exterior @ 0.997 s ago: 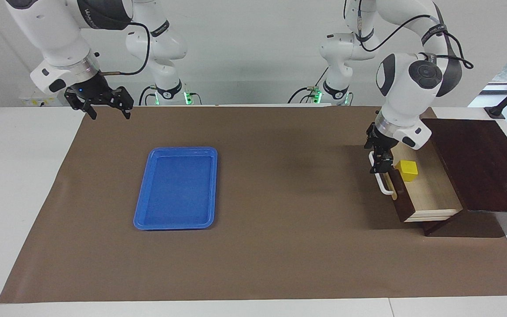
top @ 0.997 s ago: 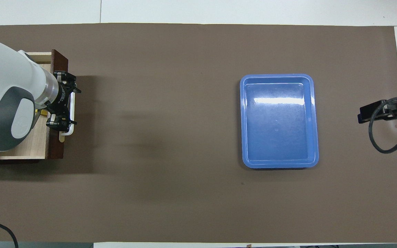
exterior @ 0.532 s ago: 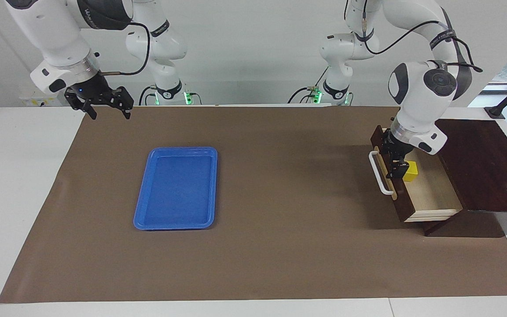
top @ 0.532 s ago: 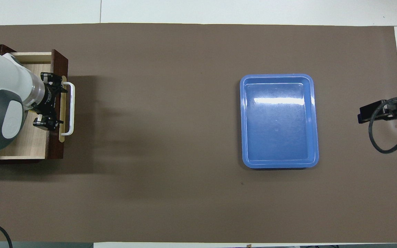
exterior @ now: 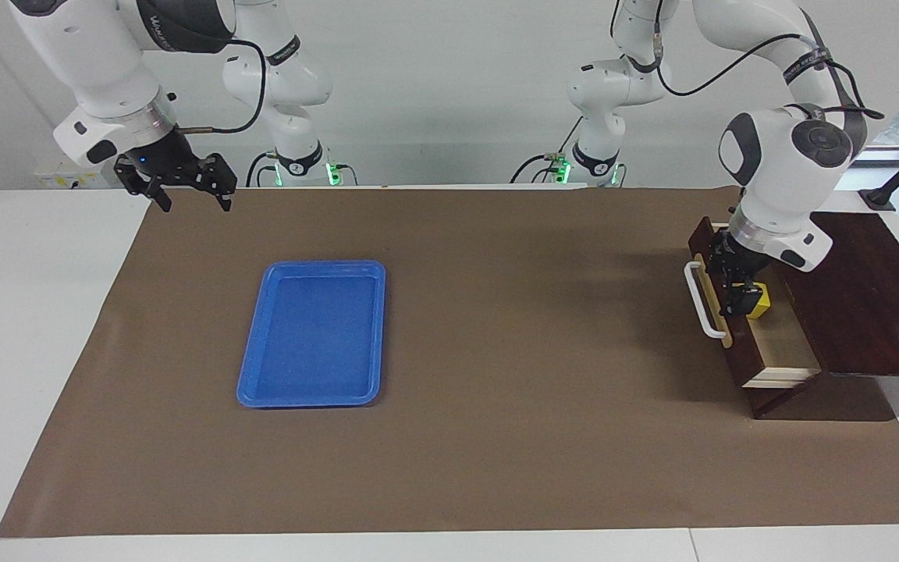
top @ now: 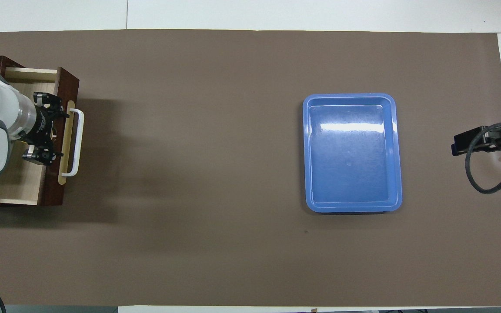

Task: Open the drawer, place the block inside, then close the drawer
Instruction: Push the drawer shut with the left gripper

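The drawer (exterior: 740,347) of the dark brown cabinet (exterior: 863,297) stands partly open at the left arm's end of the table. Its white bar handle (exterior: 701,303) faces the middle of the table. The yellow block (exterior: 760,301) lies inside on the pale wood floor, close to the front panel. My left gripper (exterior: 734,282) is open and reaches down just outside that front panel, against its outer face, holding nothing. In the overhead view the left gripper (top: 41,128) and its arm hide the block. My right gripper (exterior: 190,195) waits open and empty in the air.
A blue tray (exterior: 313,336) with nothing in it lies on the brown mat toward the right arm's end, also seen from above as the blue tray (top: 352,152). The right gripper hangs over the mat's edge by the right arm's base.
The left gripper moved from the handle to the outer face of the front panel. The drawer has slid partway back into the cabinet, taking the block with it. The right arm has not moved.
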`<state>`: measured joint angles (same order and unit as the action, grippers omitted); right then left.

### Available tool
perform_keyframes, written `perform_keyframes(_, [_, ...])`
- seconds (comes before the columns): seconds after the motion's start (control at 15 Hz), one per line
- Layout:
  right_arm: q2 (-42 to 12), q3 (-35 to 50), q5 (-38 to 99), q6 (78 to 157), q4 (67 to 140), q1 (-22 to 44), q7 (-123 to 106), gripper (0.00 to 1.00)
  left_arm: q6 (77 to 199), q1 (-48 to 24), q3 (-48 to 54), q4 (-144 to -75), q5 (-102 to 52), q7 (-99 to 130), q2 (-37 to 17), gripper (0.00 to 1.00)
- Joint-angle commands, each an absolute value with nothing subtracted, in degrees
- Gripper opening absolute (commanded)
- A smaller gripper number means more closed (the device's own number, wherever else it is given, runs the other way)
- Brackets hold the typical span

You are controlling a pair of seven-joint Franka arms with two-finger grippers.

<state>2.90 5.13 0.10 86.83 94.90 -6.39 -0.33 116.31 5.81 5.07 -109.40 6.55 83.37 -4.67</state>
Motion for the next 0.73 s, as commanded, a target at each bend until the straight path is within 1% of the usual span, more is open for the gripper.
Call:
perform_keyframes(0.0, [3.52,5.89,0.62,86.84,95.71,-7.47,0.26,1.00,117.68,9.83,5.01,-110.04,8.96,79.11,-3.87,1.00])
perform_keyframes(0.33, [3.52,5.80,0.62,86.84,95.71,-7.47,0.26,1.00,117.86,13.18,5.10,-110.04,9.67,76.99,-3.78,1.00])
perform_keyframes(0.66, [3.52,5.89,0.62,86.84,95.71,-7.47,0.26,1.00,119.00,12.40,5.36,-108.81,9.06,76.46,-3.43,1.00])
